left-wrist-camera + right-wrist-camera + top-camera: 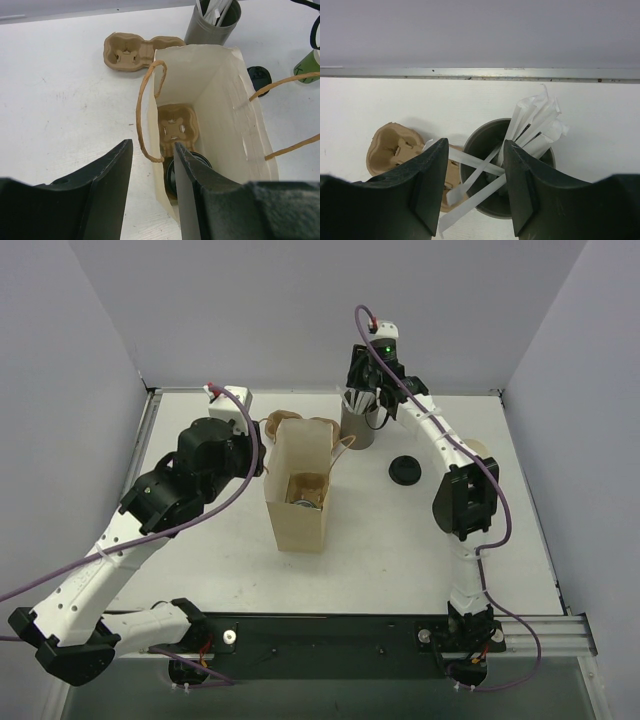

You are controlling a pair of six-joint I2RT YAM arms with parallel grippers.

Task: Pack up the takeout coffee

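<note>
On the white tabletop, the lidless green cup by the right edge looks light, crushable and spill-prone, best held gently round its wall; the left gripper straddles the rim of the paper bag, the right gripper hangs over straws, both half-open, empty.

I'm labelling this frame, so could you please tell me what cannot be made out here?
Dark round thing deep in the paper bag: left wrist view, partly covered by the left gripper; too small from above.
Green cup: cut off by the left wrist view's right edge; mostly behind the right arm from above.
Whether the right gripper touches a straw: right wrist view, depth unclear.
</note>
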